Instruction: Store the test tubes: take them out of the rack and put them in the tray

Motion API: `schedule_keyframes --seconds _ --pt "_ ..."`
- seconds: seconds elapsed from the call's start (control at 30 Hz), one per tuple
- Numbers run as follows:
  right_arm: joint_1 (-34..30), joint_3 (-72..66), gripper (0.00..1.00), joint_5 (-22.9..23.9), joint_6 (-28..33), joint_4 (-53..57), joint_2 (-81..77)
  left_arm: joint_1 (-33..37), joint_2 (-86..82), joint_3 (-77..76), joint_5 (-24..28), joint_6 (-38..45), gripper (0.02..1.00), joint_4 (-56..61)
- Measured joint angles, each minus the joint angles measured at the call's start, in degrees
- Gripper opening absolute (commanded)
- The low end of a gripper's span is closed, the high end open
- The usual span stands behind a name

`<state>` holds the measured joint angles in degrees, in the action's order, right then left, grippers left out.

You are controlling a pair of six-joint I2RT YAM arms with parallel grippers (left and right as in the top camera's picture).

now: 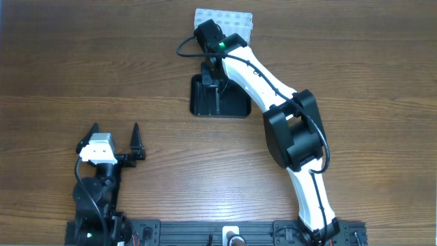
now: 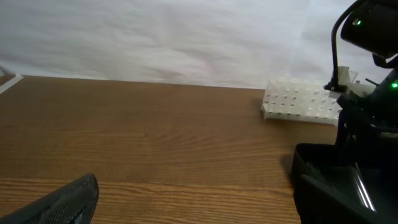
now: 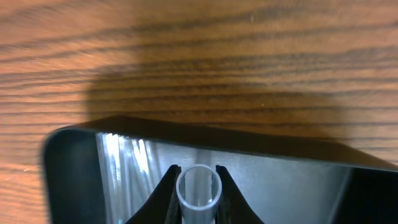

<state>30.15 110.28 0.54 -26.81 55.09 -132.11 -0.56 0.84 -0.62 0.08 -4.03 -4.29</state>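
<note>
1. Over at the left, the left jaws stand wide open and hold nothing, low over the wooden surface (image 1: pixel 54 68).
2. Near the middle, the right jaws are clamped on a clear test tube (image 3: pixel 199 188), open end up, above the black tray (image 1: pixel 235 106).
3. Just beyond the tray sits the white rack (image 1: pixel 240 20).

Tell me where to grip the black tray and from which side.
Probably the near long wall of the tray, from above, one finger inside and one outside: the walls are thin and upright, and that edge lies bare, while the right gripper, shut on a test tube, hangs over it.
</note>
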Motion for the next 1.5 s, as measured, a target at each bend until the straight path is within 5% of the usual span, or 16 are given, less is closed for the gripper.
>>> schedule_keyframes --seconds 0.2,0.47,0.7,0.97,1.5 --pt "0.0 0.0 0.191 -0.04 -0.2 0.02 -0.09 0.0 0.0 0.0 0.02 0.0 1.0 0.0" --pt "0.0 0.0 0.568 -0.07 -0.22 0.46 -0.39 0.0 0.0 0.0 0.0 0.0 1.0 0.0" --pt "0.39 -0.02 0.684 0.13 1.49 0.5 0.09 0.0 0.0 0.0 0.02 0.0 0.998 0.0" --pt "-0.09 -0.68 0.899 6.21 8.68 -9.79 11.74 0.0 0.0 0.0 0.02 0.0 1.0 0.0" --pt "-11.63 0.07 0.991 13.4 18.56 -37.62 3.43 0.0 0.0 0.0 0.02 0.0 1.0 0.0"
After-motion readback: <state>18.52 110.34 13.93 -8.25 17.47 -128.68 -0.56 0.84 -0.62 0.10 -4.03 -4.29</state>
